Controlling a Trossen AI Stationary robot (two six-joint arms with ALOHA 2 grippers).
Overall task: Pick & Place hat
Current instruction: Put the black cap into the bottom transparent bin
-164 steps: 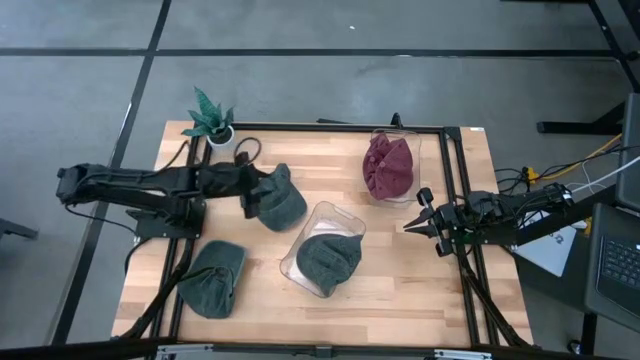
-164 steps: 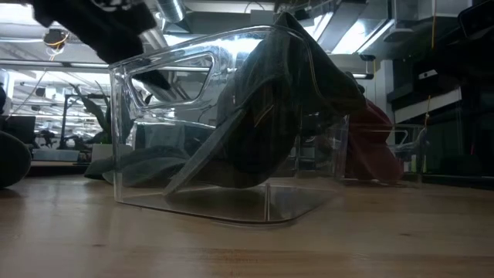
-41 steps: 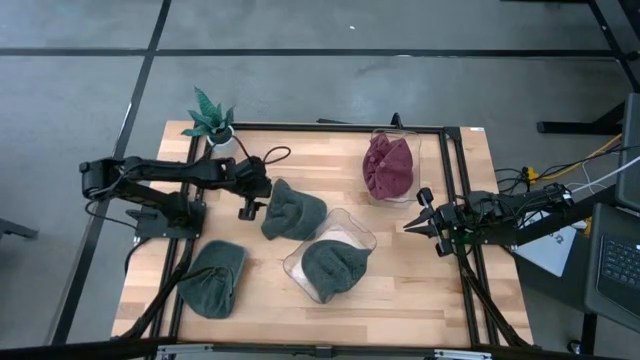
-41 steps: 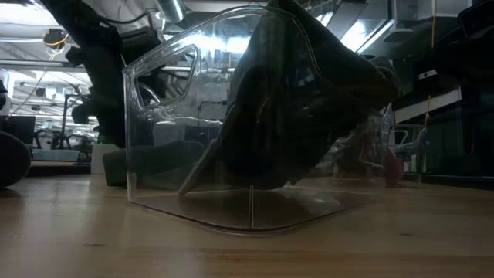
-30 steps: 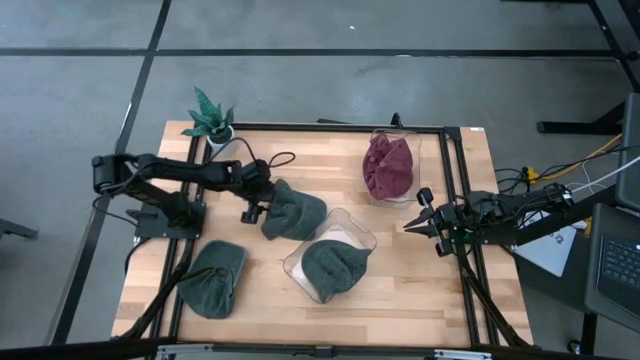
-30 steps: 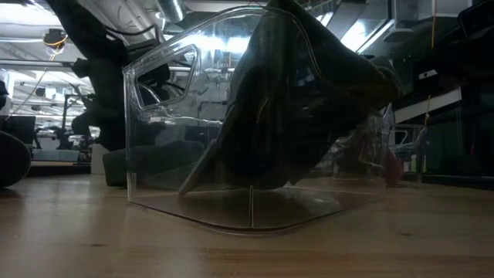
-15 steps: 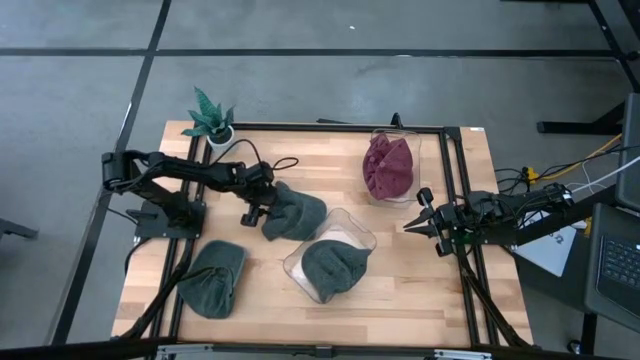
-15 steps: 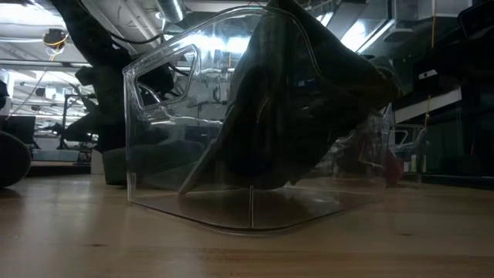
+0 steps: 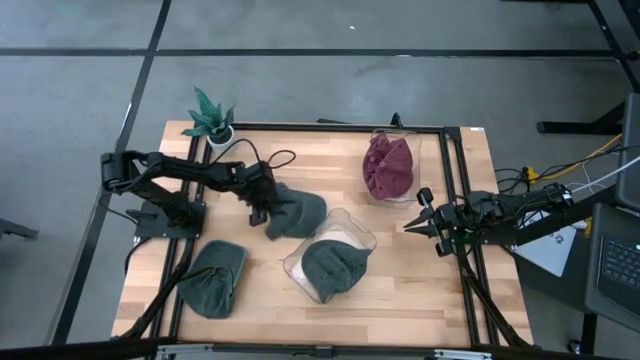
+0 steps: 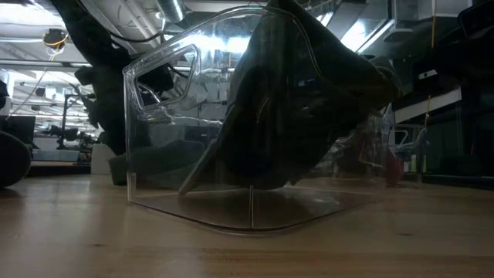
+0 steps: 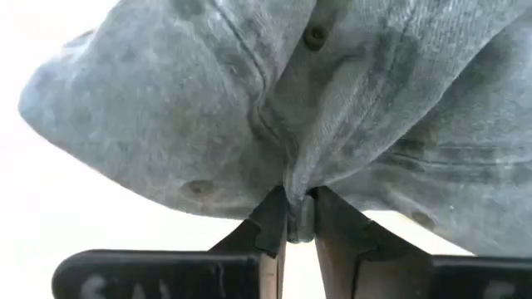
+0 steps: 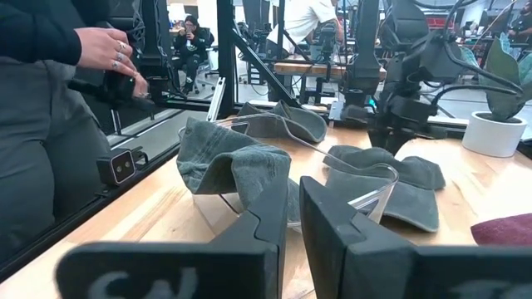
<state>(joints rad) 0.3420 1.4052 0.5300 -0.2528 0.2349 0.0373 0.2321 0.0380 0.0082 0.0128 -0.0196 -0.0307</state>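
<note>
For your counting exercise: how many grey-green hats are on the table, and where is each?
3: one hat mid-table, pinched by the left hand; one draped in the clear bin; one near the front-left corner. None looks hidden.

The table (image 9: 400, 290) was pale wood in jointed strips, smooth with a soft sheen. The bin (image 10: 255, 123) was clear, glossy plastic that caught the ceiling lights. The green hat (image 11: 274, 100) was washed, matt cotton twill with stitched seams and small eyelets; the maroon hat (image 9: 388, 166) looked like soft, crumpled cloth. The left gripper (image 11: 295, 224) had matt black plastic fingers (image 11: 270, 224). The plant pot (image 12: 492, 133) was smooth, matt white.
</note>
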